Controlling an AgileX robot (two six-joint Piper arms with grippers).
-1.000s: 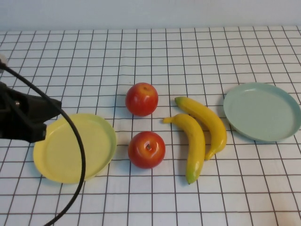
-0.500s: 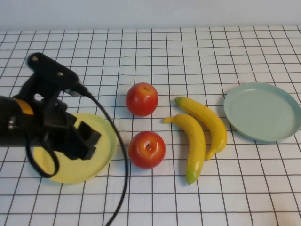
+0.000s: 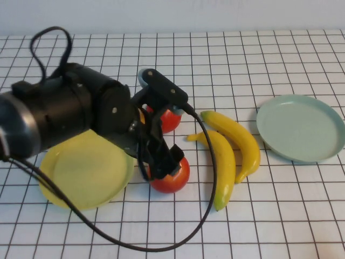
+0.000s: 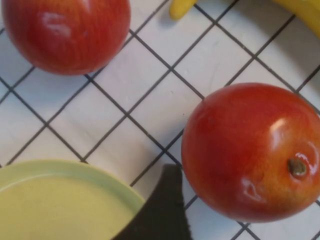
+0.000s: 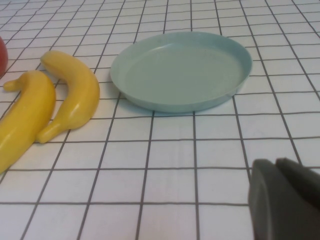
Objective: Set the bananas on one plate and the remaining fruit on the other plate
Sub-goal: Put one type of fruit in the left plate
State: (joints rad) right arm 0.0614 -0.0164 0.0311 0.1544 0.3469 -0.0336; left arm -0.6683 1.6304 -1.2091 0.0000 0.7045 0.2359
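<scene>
Near apple [image 3: 171, 174] sat mid-surface, toward front edge, just beside yellow plate [image 3: 81, 175], on its right. Left hand [image 3: 161, 162] hovered right over that apple, fingers spread wide, gripping nothing. Far apple [image 3: 170, 120] just behind it, partly hidden by arm. Bananas [image 3: 232, 148] lay side by side right of apples, long axes running front to back, between apples and green plate [image 3: 299, 127] near right edge. Right hand [image 5: 285, 200] was parked near green plate, fingers closed, empty. Left arm plainly nearer the apple.

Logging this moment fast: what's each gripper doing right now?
Left gripper: open, over the near apple, holding nothing.
Right gripper: shut, empty, parked near the mint-green plate.
</scene>
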